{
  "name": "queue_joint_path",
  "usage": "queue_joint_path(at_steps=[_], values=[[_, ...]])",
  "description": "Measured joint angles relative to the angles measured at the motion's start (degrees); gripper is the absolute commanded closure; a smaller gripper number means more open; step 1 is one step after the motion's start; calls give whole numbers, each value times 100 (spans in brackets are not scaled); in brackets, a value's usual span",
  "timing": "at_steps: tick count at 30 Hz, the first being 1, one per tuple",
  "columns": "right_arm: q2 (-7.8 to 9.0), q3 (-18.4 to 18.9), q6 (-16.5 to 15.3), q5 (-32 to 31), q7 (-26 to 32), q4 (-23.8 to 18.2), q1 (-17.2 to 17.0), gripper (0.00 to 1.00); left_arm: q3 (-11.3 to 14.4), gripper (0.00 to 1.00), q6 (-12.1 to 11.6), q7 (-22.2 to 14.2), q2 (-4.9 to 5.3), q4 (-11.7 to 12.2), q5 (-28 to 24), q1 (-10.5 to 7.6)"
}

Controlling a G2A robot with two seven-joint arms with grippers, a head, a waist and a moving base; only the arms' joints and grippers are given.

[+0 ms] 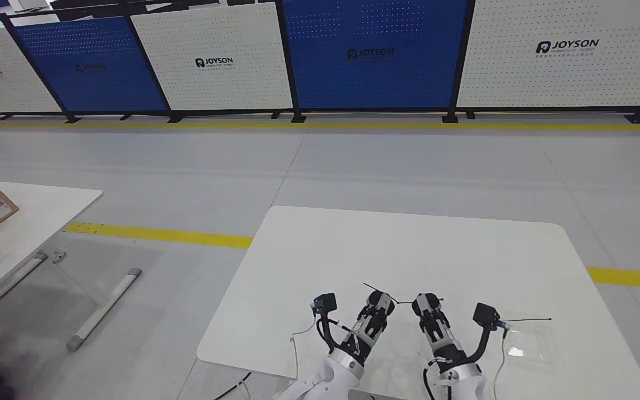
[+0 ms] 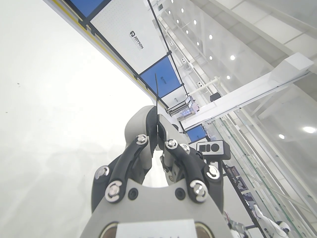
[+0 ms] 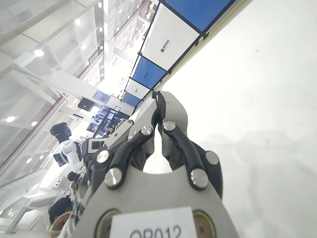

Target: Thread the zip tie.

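On the white rounded-corner surface (image 1: 300,300), both arms sit low in the middle of the top view, close to the near edge. The left claw (image 1: 380,300) is the one further left, and it is closed tight on a thin black plastic zip tie (image 1: 372,288). In the left wrist view that claw (image 2: 154,118) has its pads pressed together, and the zip tie (image 2: 156,92) sticks out straight past the tips as a narrow strip. Just right of it in the top view is the right claw (image 1: 424,302), near the left one but apart from it. Its wrist view shows this claw (image 3: 158,111) clamped on a short black ribbed piece (image 3: 159,101) that barely clears the tips. I can't tell whether that piece belongs to the same tie. Further right, at the lower right of the top view, a thin black strand (image 1: 530,320) lies on the surface.
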Motion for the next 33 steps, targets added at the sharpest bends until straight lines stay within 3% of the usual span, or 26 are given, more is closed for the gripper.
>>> queue_joint_path(at_steps=[22,33], values=[[-21,86,-178,78,-66,1,-51,100,-46,100,46,-62,-53,45,22,-11],[-33,90,-105,48,-22,18,-42,100,-62,100,44,-91,-75,62,34,-11]])
